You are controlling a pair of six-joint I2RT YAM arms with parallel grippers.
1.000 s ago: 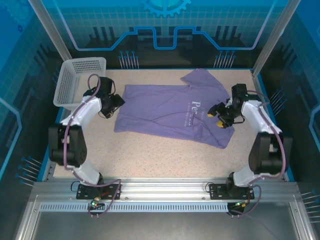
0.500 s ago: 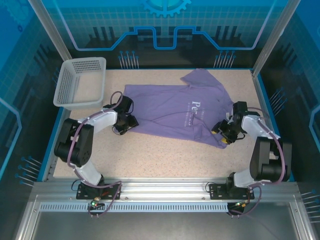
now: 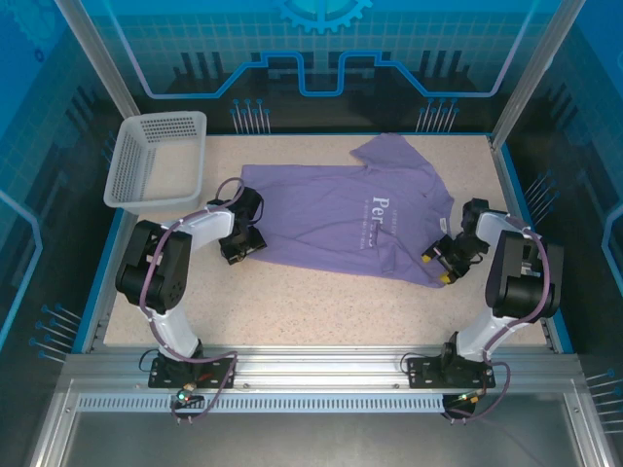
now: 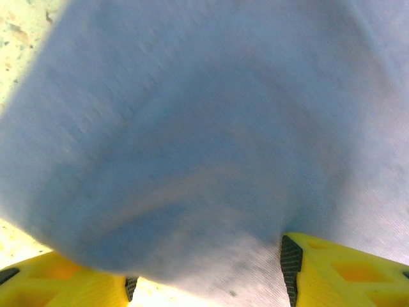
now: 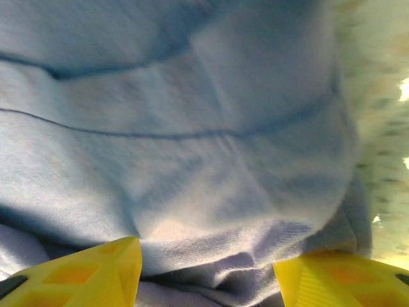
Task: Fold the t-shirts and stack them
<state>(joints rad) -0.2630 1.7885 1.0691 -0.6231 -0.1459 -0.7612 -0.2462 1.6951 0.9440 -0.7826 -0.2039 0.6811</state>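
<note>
A lavender-purple t-shirt (image 3: 341, 214) lies spread flat on the speckled table, white chest lettering facing up, collar toward the right. My left gripper (image 3: 237, 250) sits low at the shirt's near-left corner. In the left wrist view its yellow fingers (image 4: 332, 268) stand apart, and the t-shirt (image 4: 192, 128) hangs between them; the left gripper (image 4: 211, 274) is open. My right gripper (image 3: 440, 265) is down at the shirt's near-right corner. In the right wrist view the right gripper (image 5: 206, 265) is open, with a bunched fold of the t-shirt (image 5: 192, 160) between its fingers.
A pale mesh basket (image 3: 156, 161) stands at the far left corner of the table (image 3: 292, 302). Blue rails edge the table on both sides. Bare tabletop lies between the shirt and the arm bases.
My left gripper swung from beside the basket down to the shirt's near-left corner. My right gripper slid off the shirt's chest to its near-right corner. The shirt's near-left edge shifted slightly.
</note>
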